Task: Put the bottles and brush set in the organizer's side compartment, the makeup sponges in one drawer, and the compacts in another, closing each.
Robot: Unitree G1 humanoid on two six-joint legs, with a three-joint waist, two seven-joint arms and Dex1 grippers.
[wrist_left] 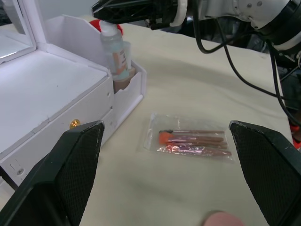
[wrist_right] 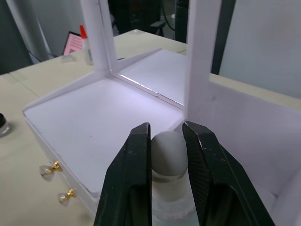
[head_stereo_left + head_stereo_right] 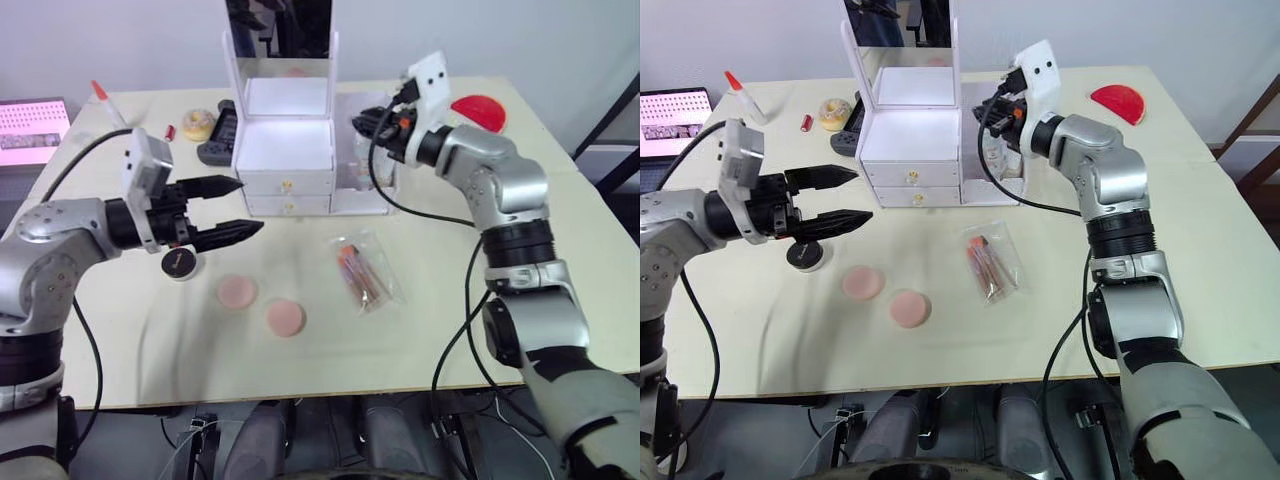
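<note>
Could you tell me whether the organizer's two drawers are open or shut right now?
Shut. Both drawers sit flush with the organizer front, gold knobs in line, neither pulled out.

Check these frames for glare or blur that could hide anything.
Right wrist view: glare streak on the organizer top, and the bottle cap between the right gripper fingers looks soft. Left wrist view: the left gripper's fingers look soft; brush set sharp.

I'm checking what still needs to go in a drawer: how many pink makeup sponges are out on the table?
2. One sponge lies in front of the organizer; the other sponge lies beside it, nearer the table's front edge. Both drawers are shut, so any inside would be hidden.
</note>
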